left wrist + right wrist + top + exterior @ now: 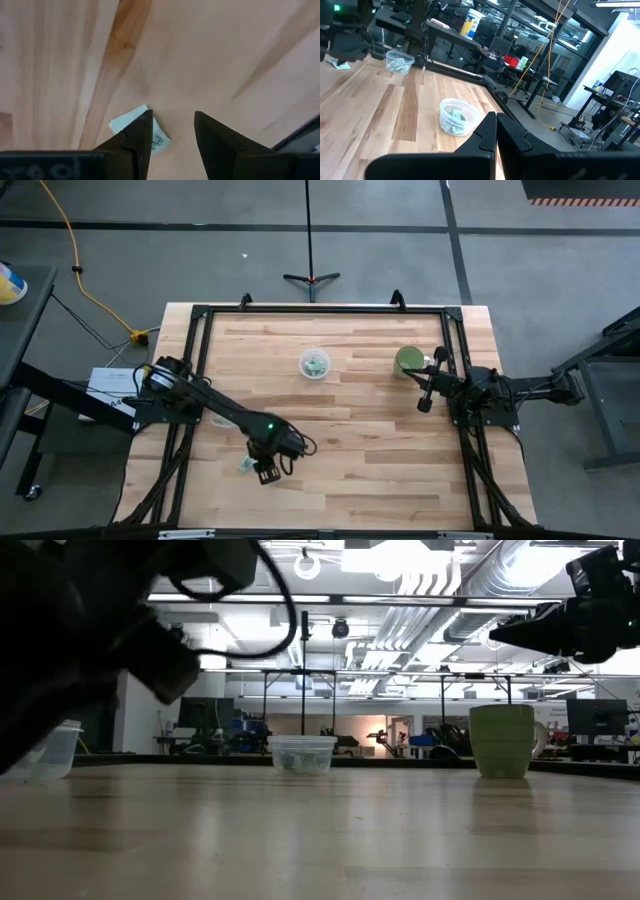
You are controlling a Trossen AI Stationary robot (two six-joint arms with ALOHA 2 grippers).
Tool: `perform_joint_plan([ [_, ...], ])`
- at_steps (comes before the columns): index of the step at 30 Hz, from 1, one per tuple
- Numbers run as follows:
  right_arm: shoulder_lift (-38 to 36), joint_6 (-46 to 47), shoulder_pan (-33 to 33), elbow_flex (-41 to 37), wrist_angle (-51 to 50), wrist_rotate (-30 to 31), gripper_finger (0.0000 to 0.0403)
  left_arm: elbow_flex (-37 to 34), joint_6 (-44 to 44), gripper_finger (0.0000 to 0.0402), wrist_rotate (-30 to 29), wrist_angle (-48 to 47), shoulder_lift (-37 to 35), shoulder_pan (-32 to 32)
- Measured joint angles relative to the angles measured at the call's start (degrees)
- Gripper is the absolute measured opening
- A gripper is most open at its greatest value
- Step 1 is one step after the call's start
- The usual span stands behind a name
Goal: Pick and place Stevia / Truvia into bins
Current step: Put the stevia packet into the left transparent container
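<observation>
Left pincer (266,472) low over the bench (370,470) near its front-left part, fingers apart, one sachet (137,122) flat on the wood just beside and partly under one fingertip (142,131); not gripped. Same sachet in the high view as a pale scrap (246,465) just left of the pincer. One clear cup (315,364) mid-bench toward the far edge, sachets inside; a second clear cup (50,752) near the left arm, mostly hidden under it from above, also holding sachets per the right wrist view (399,62). Green cup (409,361) by the right side. Right pincer (424,402) raised beside the green cup, fingers together, holding nothing. Cable looped by the left wrist (300,445).
</observation>
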Motion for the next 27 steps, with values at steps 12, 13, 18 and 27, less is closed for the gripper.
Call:
perform_joint_plan([
  [12,-0.01,0.0,0.02,0.0,0.44,0.0,0.0004,0.0,-6.62,0.0179,1.86,-6.92,1.26,0.0],
  [13,-0.01,0.0,0.0,-0.02,0.45,0.0,0.0003,-0.14,-7.04,0.0179,1.42,-6.53,1.26,-0.02],
  [18,0.01,0.0,0.01,-0.01,0.43,-0.05,0.0002,-3.35,-9.37,0.0179,2.44,-2.69,1.21,-0.02],
  [27,0.01,0.0,0.02,0.0,1.26,-0.07,0.0003,-9.03,-9.75,0.0179,4.49,2.13,0.73,0.04],
])
